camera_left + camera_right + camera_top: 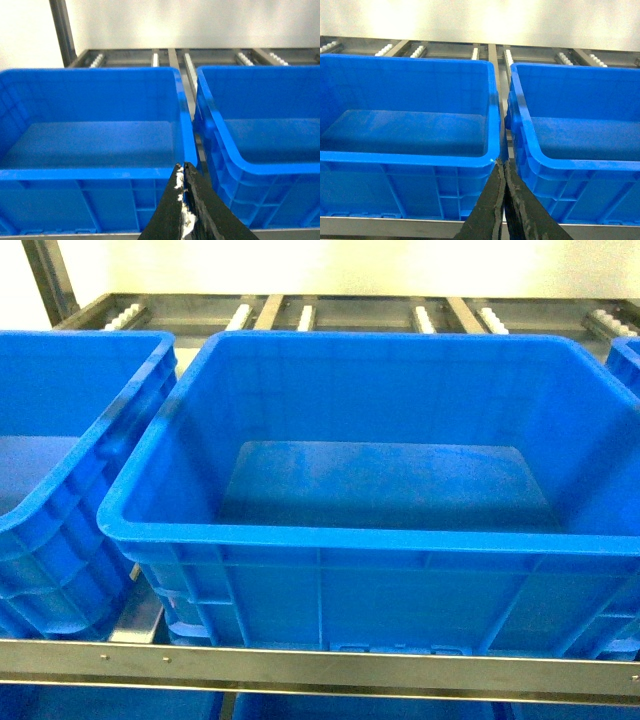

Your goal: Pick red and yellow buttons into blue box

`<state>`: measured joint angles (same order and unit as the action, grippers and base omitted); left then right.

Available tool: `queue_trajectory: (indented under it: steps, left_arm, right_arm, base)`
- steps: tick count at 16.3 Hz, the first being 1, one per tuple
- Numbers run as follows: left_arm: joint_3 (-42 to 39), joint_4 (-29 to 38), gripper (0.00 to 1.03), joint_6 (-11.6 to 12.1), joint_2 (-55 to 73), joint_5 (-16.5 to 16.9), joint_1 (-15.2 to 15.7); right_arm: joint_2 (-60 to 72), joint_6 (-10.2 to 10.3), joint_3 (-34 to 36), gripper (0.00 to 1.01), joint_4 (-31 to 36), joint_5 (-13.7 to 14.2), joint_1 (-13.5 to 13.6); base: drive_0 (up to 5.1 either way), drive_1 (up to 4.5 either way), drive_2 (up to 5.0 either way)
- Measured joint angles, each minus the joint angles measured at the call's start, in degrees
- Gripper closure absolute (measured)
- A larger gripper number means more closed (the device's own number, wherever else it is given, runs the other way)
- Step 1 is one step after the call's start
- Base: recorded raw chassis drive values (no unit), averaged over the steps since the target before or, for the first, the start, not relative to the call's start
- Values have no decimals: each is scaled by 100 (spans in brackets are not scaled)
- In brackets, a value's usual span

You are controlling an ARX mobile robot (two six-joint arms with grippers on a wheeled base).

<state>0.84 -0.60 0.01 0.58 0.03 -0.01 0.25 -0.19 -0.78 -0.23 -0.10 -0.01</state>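
The red and yellow buttons are out of view in every frame. A deep blue box [350,538] with a thick rolled rim fills the middle of the head view, and its floor is bare. Neither gripper shows in the head view. In the left wrist view my left gripper [182,167] is shut with nothing in it, white scuffs along its pads, pointing at the gap between two blue crates. My right gripper [501,164] is likewise shut on nothing, its tips in front of the gap between two crates.
A second blue crate [60,510] stands left of the box and a sliver of a third [625,355] at the right. They rest on a metal rack with a front rail [300,665] and roller tracks [425,318] behind.
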Motion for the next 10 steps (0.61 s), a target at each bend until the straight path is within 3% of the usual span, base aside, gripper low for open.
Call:
queue_trajectory:
  steps: [7,9,10]
  left_arm:
    - [0,33,98,-2,0,-4,0]
    - [0,35,25,-2,0,-4,0]
    - [0,35,6,0,0,-4,0]
  right_arm:
    - [0,-2,0,99,-4,-2,0]
    - [0,-2,0,28,-4,-2,0]
    - [0,0,0,3,-2,-2,0]
  base:
    - [0,0,0]
    - [0,0,0]
    - [0,0,0]
